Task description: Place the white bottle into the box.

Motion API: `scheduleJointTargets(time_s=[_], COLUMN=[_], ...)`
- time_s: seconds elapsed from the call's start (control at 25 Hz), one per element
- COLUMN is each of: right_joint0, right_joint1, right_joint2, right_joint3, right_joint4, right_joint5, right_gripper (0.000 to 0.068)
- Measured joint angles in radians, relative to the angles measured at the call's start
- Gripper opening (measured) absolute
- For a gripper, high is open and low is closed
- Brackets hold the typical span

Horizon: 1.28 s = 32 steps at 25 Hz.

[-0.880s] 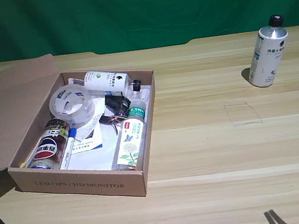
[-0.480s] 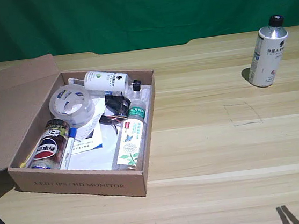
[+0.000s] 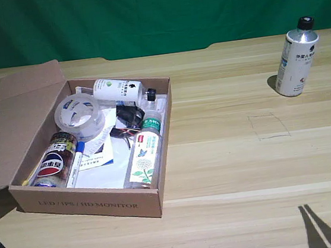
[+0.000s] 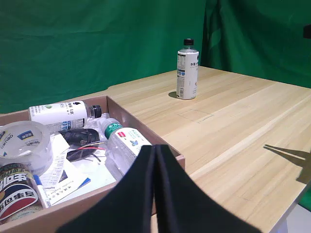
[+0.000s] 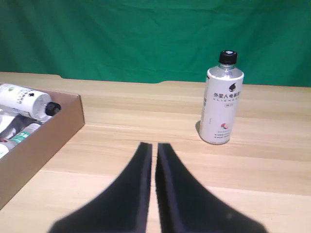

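Exterior view: white bottle (image 3: 296, 57) upright on table (image 3: 230, 170) at far right, well apart from box (image 3: 90, 202) at left; box already crowded with tape roll (image 3: 79, 116), can (image 3: 55, 160), two lying bottles. Right gripper's shadow entering at lower right edge. Left wrist view: white bottle (image 4: 187, 70) standing beyond box (image 4: 141, 124). Right wrist view: right gripper (image 5: 154, 146) clenched, fingers nearly touching, empty, aimed near white bottle (image 5: 221, 99); box (image 5: 43, 141) corner beside.

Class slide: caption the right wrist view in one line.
Gripper nearly closed, empty, facing the upright white bottle; box alongside.
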Motion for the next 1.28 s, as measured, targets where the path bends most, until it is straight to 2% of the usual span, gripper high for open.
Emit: scheduleJointTargets(time_s=[0.24,0.52,0.6,0.68,0.8,0.84,0.96,1.04,1.28], right_joint0=[0.0,0.0,0.0,0.0,0.0,0.0,0.0,0.0,0.0], right_joint1=[0.217,0.352,0.41,0.462,0.528,0.554,0.625,0.676,0.856], right_joint2=[-0.156,-0.236,-0.253,-0.272,-0.307,-0.325,-0.387,-0.441,-0.599], right_joint3=[-0.009,-0.005,-0.005,-0.005,0.019,0.029,0.043,0.062,0.121], right_joint4=[-0.034,-0.108,-0.109,-0.104,-0.099,-0.099,-0.099,-0.099,-0.101], right_joint5=[-0.026,-0.076,-0.092,-0.093,-0.096,-0.097,-0.097,-0.097,-0.098], right_gripper=[0.001,0.0029,0.0083,0.0175,0.0407,0.0505,0.0654,0.0679,0.068])
